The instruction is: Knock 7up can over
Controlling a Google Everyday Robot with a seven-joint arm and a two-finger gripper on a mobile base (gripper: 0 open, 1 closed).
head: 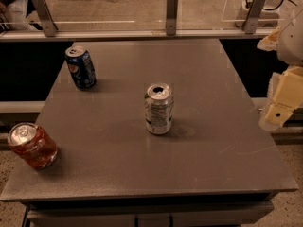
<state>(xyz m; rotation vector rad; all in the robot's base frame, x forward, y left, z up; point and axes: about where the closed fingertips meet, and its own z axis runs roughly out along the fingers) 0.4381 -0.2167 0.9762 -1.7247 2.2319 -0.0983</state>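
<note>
The 7up can (158, 109) stands upright near the middle of the grey table (199, 70). It is silvery-white with green marks, slightly dented, and its silver top has an open mouth. My gripper (280, 109) hangs at the right edge of the view, cream-coloured, beyond the table's right edge and well to the right of the can. It touches nothing.
A dark blue Pepsi can (81, 67) stands at the back left of the table. A red-orange can (32, 145) stands upright at the front left corner. A glass barrier with metal posts (172, 12) runs behind the table.
</note>
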